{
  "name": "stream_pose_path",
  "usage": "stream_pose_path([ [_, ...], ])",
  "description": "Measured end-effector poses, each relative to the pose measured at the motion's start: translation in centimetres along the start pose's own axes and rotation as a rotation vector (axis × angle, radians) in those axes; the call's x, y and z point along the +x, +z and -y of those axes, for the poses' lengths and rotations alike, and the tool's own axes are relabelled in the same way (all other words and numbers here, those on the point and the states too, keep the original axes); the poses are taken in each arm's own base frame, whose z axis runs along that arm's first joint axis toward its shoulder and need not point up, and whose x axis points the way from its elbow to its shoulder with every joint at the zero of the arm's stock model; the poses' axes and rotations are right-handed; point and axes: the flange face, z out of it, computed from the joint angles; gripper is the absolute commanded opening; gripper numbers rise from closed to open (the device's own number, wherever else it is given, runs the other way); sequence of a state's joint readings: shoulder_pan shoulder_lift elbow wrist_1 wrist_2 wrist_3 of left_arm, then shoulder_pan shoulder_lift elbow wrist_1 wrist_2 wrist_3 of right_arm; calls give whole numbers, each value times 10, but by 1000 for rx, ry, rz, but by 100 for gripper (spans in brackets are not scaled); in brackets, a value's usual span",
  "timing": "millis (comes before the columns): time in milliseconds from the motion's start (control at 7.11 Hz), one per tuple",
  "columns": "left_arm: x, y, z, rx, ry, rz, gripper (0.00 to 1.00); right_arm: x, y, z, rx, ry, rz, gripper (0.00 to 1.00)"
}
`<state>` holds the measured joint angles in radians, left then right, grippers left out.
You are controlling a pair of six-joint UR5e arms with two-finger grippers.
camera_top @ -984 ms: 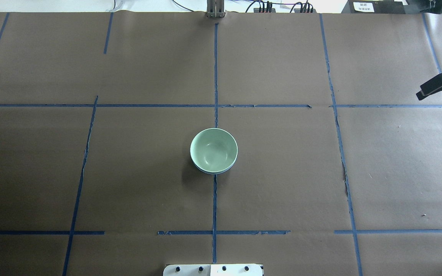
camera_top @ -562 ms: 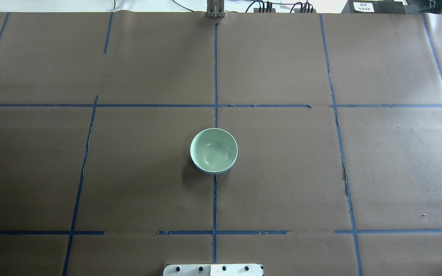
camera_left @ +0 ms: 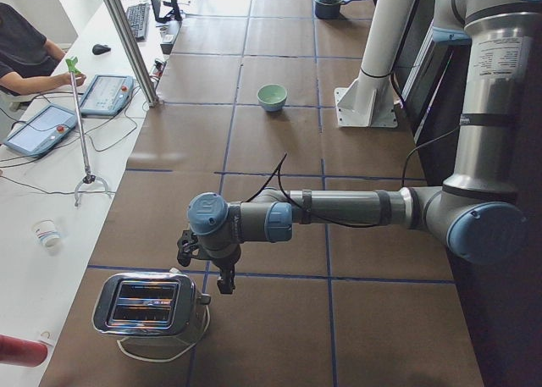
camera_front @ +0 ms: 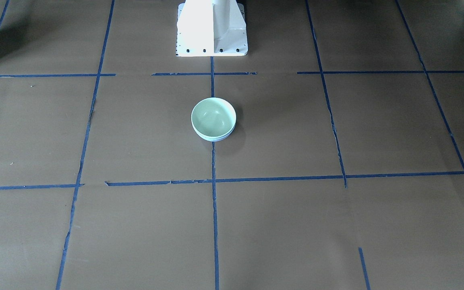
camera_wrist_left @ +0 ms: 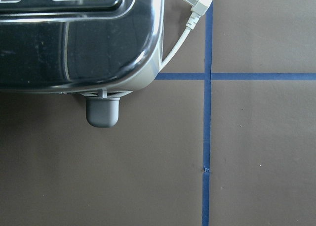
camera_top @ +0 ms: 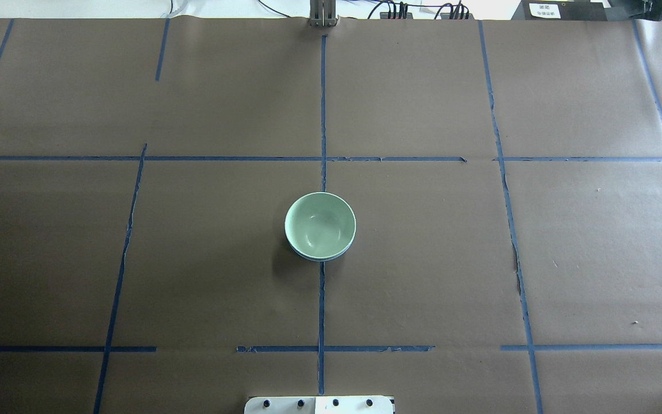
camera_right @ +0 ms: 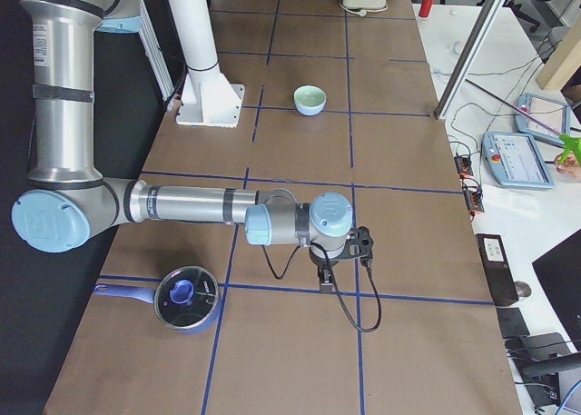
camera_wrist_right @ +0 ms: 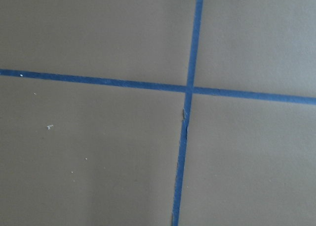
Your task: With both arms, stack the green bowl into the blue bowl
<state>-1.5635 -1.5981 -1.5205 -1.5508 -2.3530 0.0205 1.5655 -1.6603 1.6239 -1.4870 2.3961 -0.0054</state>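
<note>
The green bowl sits nested inside the blue bowl, of which only a thin rim shows, at the middle of the table. The stack also shows in the front view, green bowl in blue bowl, and far off in both side views. My left gripper hangs by the toaster at the table's left end. My right gripper hangs over the table's right end. Both are far from the bowls, and both are open.
A chrome toaster with a white cord stands under the left wrist. A blue pot with a lid sits near the right arm. The white pedestal stands behind the bowls. Operators' desks line the far side.
The right gripper, seen at the right edge of the overhead view a second ago, has moved out of that view to the right. The bowls have not moved.
</note>
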Motion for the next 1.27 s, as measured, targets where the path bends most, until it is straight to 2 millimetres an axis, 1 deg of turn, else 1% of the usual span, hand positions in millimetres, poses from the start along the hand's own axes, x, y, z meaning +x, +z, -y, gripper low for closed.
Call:
stream_pose_path([
  [141, 0, 0, 0, 0, -1, -1, 100, 15, -2, -11, 3, 30, 0, 100],
  [281, 0, 0, 0, 1, -1, -1, 100, 22, -6, -16, 13, 47, -1, 100],
  [422, 0, 0, 0, 1, -1, -2, 100, 25, -10, -16, 22, 53, -2, 100],
  [703, -1, 0, 0, 0, -2, -2, 100, 26, -13, -15, 29, 58, -2, 100],
  [1266, -1, 0, 0, 0, -2, -2, 100, 27, -13, -14, 29, 60, -4, 100],
])
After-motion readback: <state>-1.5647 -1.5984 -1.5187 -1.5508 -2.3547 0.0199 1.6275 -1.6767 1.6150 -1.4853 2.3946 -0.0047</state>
